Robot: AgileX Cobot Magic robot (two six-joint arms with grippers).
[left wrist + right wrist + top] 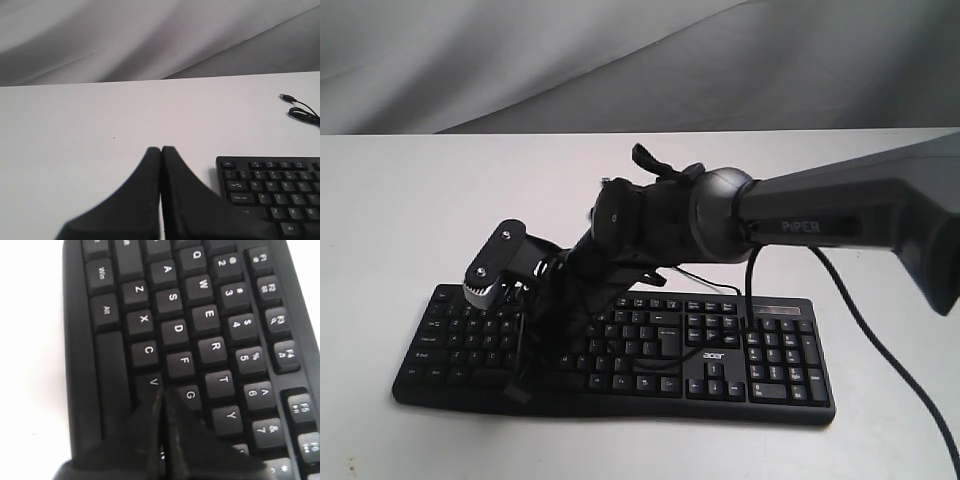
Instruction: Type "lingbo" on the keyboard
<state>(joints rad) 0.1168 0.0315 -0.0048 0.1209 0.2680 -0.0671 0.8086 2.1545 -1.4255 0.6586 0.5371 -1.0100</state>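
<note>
The black keyboard point(770, 350) with an acer logo lies along the near side of the white table point(410, 210). My right arm reaches across it from the right. The right gripper point(532, 352) points down over the left half of the letter keys. In the right wrist view the right gripper point(162, 390) is shut and empty, its tips over the gap between the V and G keys of the keyboard point(200, 315). My left gripper point(161, 148) is shut on nothing above bare table, beside the Esc corner of the keyboard point(270, 195). The exterior view does not show the left gripper.
The keyboard's thin USB cable point(301, 108) lies loose on the table with its plug free. The right arm's own black cable point(880, 340) hangs over the number pad and the table's right side. A grey cloth point(620, 60) hangs behind the table.
</note>
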